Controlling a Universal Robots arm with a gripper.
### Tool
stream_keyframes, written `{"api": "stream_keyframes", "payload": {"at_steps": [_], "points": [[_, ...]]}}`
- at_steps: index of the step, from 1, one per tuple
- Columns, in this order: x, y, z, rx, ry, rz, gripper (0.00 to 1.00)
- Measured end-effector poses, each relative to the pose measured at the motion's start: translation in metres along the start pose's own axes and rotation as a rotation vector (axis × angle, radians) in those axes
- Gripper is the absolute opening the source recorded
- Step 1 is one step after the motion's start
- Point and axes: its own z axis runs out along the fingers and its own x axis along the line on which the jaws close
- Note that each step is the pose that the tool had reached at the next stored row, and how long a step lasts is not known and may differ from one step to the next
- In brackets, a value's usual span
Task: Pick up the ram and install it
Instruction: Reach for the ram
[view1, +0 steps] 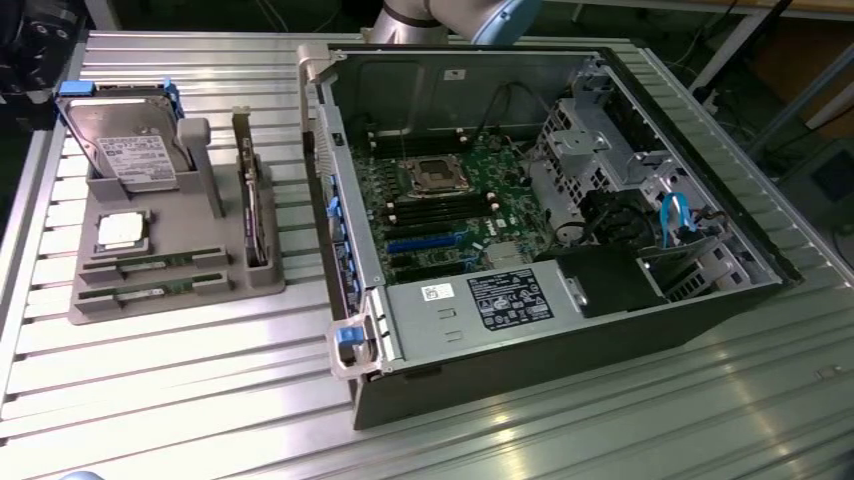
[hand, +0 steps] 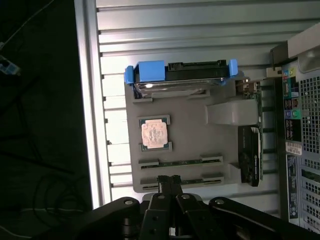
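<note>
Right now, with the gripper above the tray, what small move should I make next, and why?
Probably open the jaws: the gripper is shut, its tips over a ram seated in its tray slot, so it cannot straddle the stick yet.

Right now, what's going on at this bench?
The arm's pincer is shut and holds nothing. In the wrist view it hangs over the near edge of the grey tray. Two ram sticks stand on edge in the tray's slots, not yet picked up, with the processor and hard drive beside them. The computer case lies open next to the tray, its motherboard exposed.
</note>
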Motion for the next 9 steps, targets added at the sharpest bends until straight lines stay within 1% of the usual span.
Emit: {"api": "stream_keyframes", "payload": {"at_steps": [1, 3, 4, 6, 9], "points": [[-0.005, 0.0001, 0.0003, -0.0001, -0.0001, 0.000, 0.11], [-0.020, 0.0005, 0.0010, 0.0000, -0.0001, 0.000, 0.11], [-0.025, 0.0007, 0.0012, 0.0000, 0.0000, 0.000, 0.11], [-0.031, 0.0010, 0.0015, 0.0000, -0.0001, 0.000, 0.11], [-0.031, 0.0010, 0.0015, 0.0000, -0.0001, 0.000, 0.11]]}}
